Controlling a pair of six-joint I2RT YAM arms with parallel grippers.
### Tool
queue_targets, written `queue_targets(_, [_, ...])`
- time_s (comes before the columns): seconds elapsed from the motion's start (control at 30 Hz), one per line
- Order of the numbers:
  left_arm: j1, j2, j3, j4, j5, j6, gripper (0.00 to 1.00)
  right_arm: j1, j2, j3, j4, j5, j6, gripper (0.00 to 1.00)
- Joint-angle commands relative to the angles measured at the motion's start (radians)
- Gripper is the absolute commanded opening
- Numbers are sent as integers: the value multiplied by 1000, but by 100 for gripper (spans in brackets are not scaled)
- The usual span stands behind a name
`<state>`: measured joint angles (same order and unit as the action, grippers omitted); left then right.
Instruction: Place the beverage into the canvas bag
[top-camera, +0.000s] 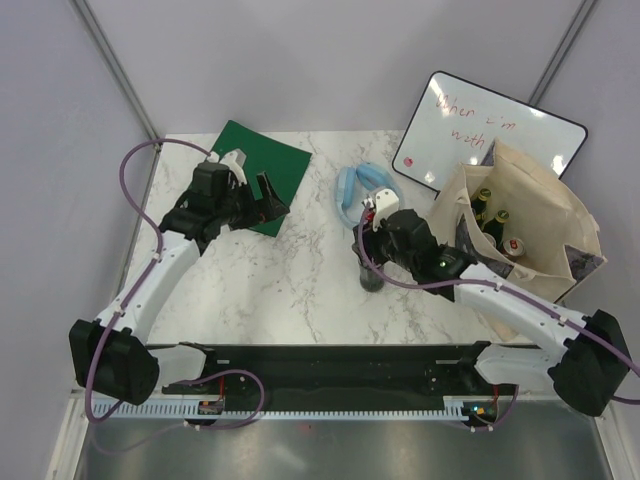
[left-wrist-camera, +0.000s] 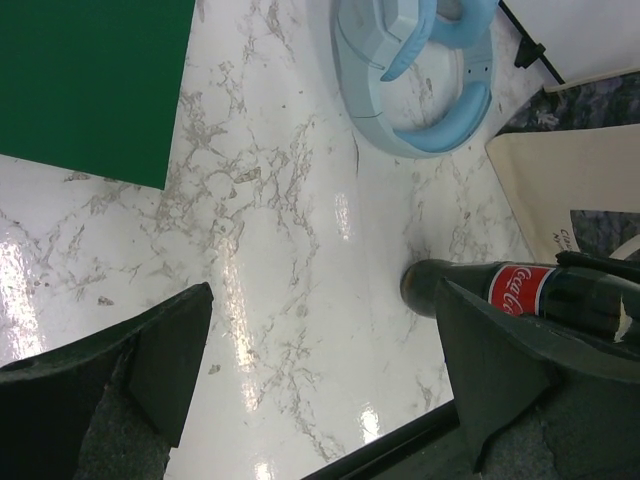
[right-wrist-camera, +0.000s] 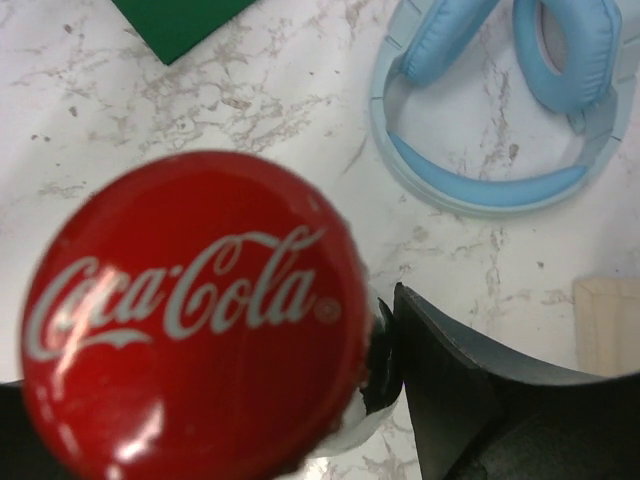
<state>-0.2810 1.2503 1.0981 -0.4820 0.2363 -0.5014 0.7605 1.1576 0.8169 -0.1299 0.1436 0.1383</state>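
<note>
Lab booth — grey partition walls (top-camera: 300, 60), marble-look table (top-camera: 280, 290), arm mounting rail (top-camera: 330, 365).

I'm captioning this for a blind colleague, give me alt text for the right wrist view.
A Coca-Cola bottle seen from above, its red cap filling the lower left, with the right gripper closed on its body. Beyond lie light blue headphones and a green mat corner on the marble table.

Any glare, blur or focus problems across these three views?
Top external: even light, sharp, only soft shadows and small glare spots on the whiteboard. Left wrist: bright lamp reflections streak the glossy table, but the bottle label stays readable. Right wrist: the red cap sits very near the lens and looks soft, with glare along its lower edge; the headphones behind are slightly soft too.
</note>
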Motion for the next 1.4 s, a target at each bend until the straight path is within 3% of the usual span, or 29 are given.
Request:
queue_targets(0.0, [2, -29, -18, 26, 40, 0, 98, -1, 20, 220, -48, 68, 38, 0])
queue_targets(0.3, [2, -34, -38, 26, 70, 9, 99, -3, -1, 386, -174, 172, 23, 0])
queue_targets(0.67, [2, -46, -37, 23, 81, 21, 99, -79, 36, 781, -436, 353, -11, 0])
queue_targets(1.1, [2, -52, -55, 26, 78, 32, 99, -263, 114, 1137, -482, 450, -112, 0])
queue_targets(1.37, [2, -52, -58, 25, 74, 31, 99, -300, 185, 1367, -522, 522, -227, 0])
